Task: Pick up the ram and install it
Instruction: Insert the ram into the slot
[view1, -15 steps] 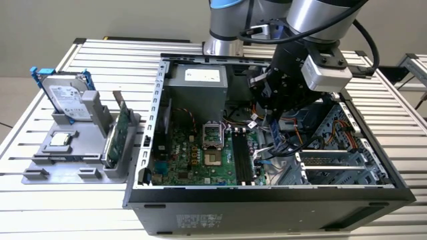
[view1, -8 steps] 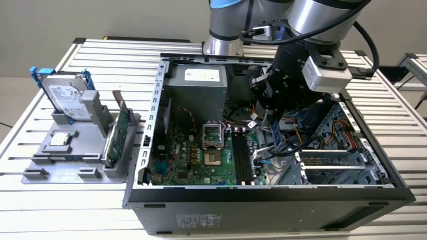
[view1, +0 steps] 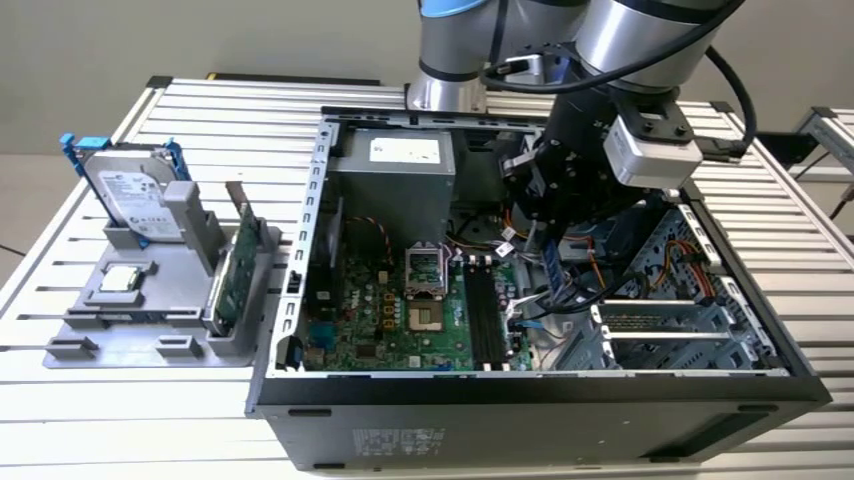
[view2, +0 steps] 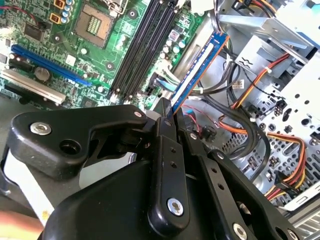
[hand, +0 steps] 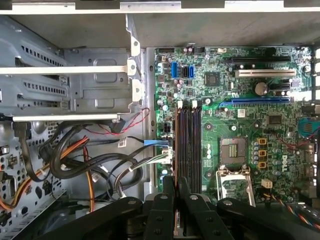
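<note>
The ram (view2: 197, 70) is a slim blue stick, and my gripper (view2: 170, 114) is shut on its near end. In the first wrist view the ram (hand: 175, 145) appears edge-on as a thin line. It runs parallel to the black memory slots (hand: 189, 145) and close along their outer side, in front of my gripper (hand: 175, 189). Whether it touches a slot I cannot tell. In the exterior view my gripper (view1: 545, 262) hangs inside the open computer case, over the motherboard (view1: 387, 320), just beyond the slots (view1: 487, 322).
Loose black, orange and blue cables (hand: 90, 160) lie beside the slots, next to the metal drive cage (view1: 667, 320). The CPU socket (hand: 233, 152) sits on the slots' other side. Outside the case, a grey stand (view1: 134, 320) holds a hard drive (view1: 134, 190) and a green card (view1: 230, 270).
</note>
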